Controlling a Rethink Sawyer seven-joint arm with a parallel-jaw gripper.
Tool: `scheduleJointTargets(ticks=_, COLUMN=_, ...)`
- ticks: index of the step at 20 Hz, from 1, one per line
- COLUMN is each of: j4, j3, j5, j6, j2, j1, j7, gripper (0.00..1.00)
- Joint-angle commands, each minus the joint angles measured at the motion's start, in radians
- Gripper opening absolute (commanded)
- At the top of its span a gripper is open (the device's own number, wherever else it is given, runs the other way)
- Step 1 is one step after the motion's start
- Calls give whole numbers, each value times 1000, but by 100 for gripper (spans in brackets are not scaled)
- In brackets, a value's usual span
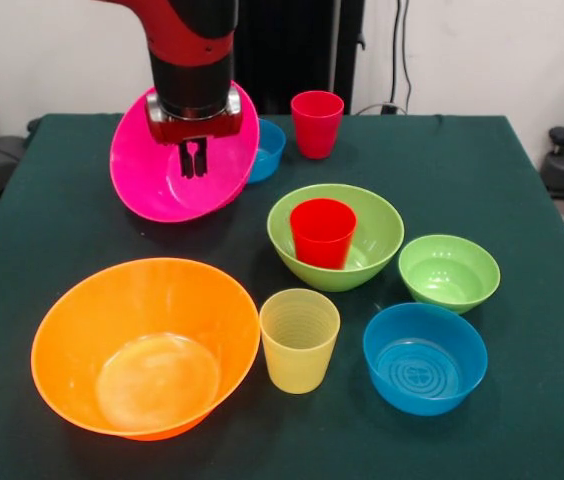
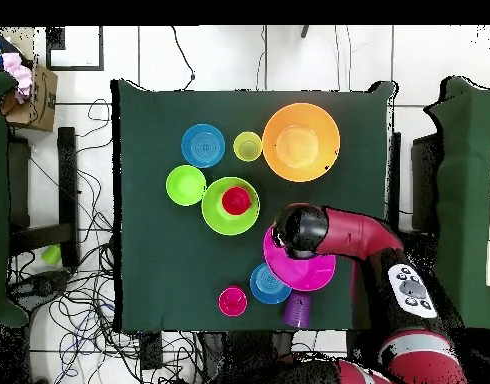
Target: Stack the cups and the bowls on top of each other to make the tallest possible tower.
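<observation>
My gripper (image 1: 194,158) is shut on the far rim of the hot pink bowl (image 1: 157,185) and holds it tilted, its opening toward the front camera. From overhead the pink bowl (image 2: 307,268) lies under the arm. A bright red cup (image 1: 322,232) stands in the medium lime green bowl (image 1: 382,235) at mid table. The orange bowl (image 1: 145,345), yellow cup (image 1: 299,339), a blue bowl (image 1: 425,357) and the small green bowl (image 1: 448,272) stand apart. A second blue bowl (image 1: 267,150) and a pinkish-red cup (image 1: 317,123) stand behind. The purple cup (image 2: 298,310) shows only from overhead.
The dark green table (image 1: 522,200) holds everything. The second blue bowl (image 2: 270,284) touches or underlaps the pink bowl's edge. Cables lie on the floor (image 2: 79,230) beside the table, and a cardboard box (image 2: 34,95) stands beyond one corner.
</observation>
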Motion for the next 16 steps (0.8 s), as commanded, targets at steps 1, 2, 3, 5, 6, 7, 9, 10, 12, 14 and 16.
scheduleJointTargets(ticks=1, j4=-26, j3=15, j5=-34, j6=81, j2=-4, j1=34, j7=59, gripper=0)
scheduleJointTargets(ticks=2, j4=-26, j3=14, j5=-35, j6=77, j2=-4, j1=34, j7=61, gripper=0)
scheduleJointTargets(ticks=3, j4=-27, j3=11, j5=-36, j6=72, j2=-6, j1=38, j7=68, gripper=0)
scheduleJointTargets(ticks=5, j4=-34, j3=2, j5=-38, j6=86, j2=-17, j1=43, j7=68, gripper=0)
scheduleJointTargets(ticks=6, j4=-31, j3=5, j5=-36, j6=88, j2=-25, j1=38, j7=60, gripper=0)
scheduleJointTargets(ticks=7, j4=-29, j3=11, j5=-32, j6=83, j2=-20, j1=33, j7=56, gripper=0)
scheduleJointTargets(ticks=9, j4=-16, j3=22, j5=-35, j6=29, j2=8, j1=19, j7=58, gripper=0)
scheduleJointTargets(ticks=10, j4=-14, j3=24, j5=-44, j6=6, j2=23, j1=15, j7=56, gripper=0)
scheduleJointTargets(ticks=12, j4=-17, j3=30, j5=-70, j6=-23, j2=54, j1=8, j7=30, gripper=0)
scheduleJointTargets(ticks=14, j4=-7, j3=42, j5=-79, j6=-47, j2=57, j1=-1, j7=14, gripper=0)
scheduleJointTargets(ticks=16, j4=29, j3=66, j5=-59, j6=-107, j2=48, j1=-17, j7=34, gripper=0)
